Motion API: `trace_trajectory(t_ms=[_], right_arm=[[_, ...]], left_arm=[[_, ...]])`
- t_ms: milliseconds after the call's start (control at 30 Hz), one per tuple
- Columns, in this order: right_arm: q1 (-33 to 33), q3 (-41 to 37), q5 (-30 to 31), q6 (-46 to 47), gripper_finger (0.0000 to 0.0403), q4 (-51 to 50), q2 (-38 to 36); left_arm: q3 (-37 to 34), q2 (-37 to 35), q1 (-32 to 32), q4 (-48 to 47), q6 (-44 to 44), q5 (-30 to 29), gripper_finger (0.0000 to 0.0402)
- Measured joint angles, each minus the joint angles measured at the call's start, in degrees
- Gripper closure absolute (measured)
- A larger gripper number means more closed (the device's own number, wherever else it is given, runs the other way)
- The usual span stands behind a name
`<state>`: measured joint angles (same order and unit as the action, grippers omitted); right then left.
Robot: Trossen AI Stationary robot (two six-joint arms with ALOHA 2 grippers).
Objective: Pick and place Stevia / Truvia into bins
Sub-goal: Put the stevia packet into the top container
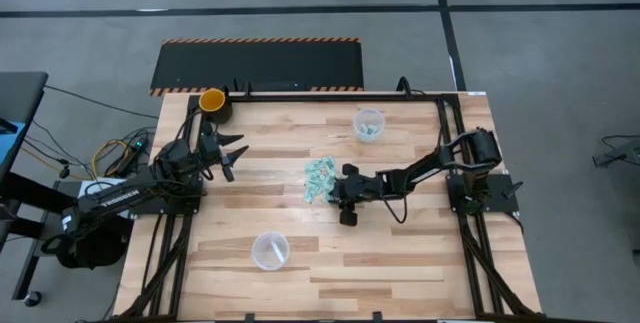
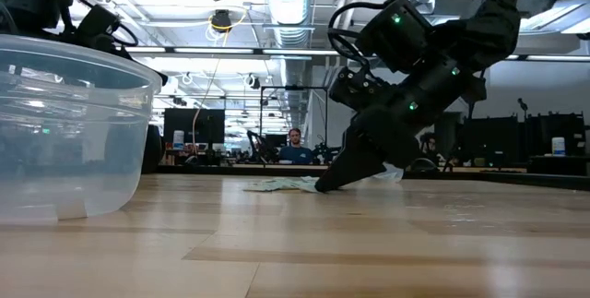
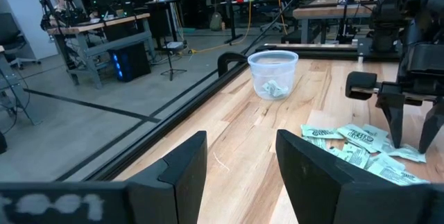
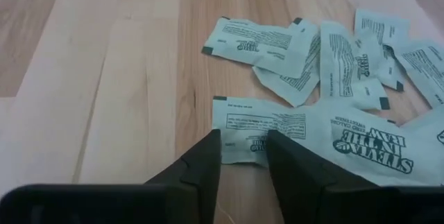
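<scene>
The packets (image 1: 320, 178) lie in a loose heap near the middle of the table (image 1: 400, 253), pale green and white, some overlapping. The right gripper (image 1: 336, 191) is down at the heap's edge, on the side toward the right arm's base; in the right wrist view its jaws stand slightly apart with their tips on the near end of one packet (image 4: 260, 128), which lies flat on the wood and partly under a larger packet printed "Stevia in the Raw" (image 4: 378, 143). In the low view the same gripper (image 2: 327, 184) slants down so that its tips touch the table at the heap. One clear cup (image 1: 369, 124) stands beyond the heap toward the table's far edge and holds a few packets, seen through its wall in the left wrist view (image 3: 272, 73). The other clear cup (image 1: 270, 250) stands well apart from the heap on the opposite side, toward the table's near edge. The left gripper (image 1: 234, 158) hangs well clear of the heap on the left arm's side, jaws apart and holding nothing, near a yellow-orange cup (image 1: 212, 101) at the table's far corner.
</scene>
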<state>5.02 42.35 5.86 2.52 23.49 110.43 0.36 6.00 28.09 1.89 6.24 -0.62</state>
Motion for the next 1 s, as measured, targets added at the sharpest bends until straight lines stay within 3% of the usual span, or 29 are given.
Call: trace_trajectory(t_ms=[333, 633, 1000], right_arm=[[0.2, -0.3, -1.0, 0.0, 0.0396, -0.6, -0.8], [1.9, 1.9, -1.5, -2.0, 0.0399, -3.9, -2.7], [0.8, 4.2, 2.5, -4.7, 0.04, -15.9, -15.9]], left_arm=[[0.0, 0.0, 0.0, 0.0, 0.0, 0.0, 0.0239], [0.0, 0.0, 0.0, 0.0, 0.0, 0.0, 0.0239], [0.0, 0.0, 0.0, 0.0, 0.0, 0.1, 0.0239]])
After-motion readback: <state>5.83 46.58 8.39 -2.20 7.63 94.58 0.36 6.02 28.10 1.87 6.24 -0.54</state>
